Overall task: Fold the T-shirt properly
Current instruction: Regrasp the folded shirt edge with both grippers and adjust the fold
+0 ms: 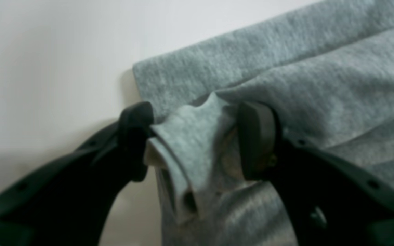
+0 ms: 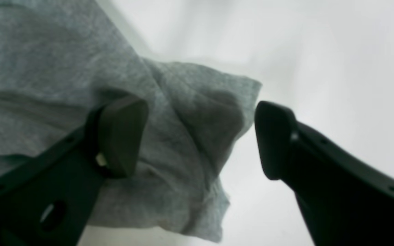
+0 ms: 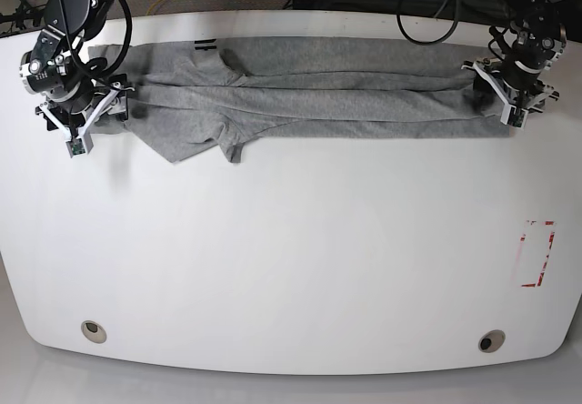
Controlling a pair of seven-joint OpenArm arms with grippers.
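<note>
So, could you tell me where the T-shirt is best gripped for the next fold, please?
Probably at its two short ends: the T-shirt lies as a long narrow band across the table. The left gripper and right gripper already straddle those bunched ends with jaws apart, so close there, coming from each outer side.

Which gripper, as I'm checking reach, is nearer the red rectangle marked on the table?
Left. The left gripper sits at the T-shirt's end directly behind the red rectangle; the right gripper is at the opposite end.
</note>
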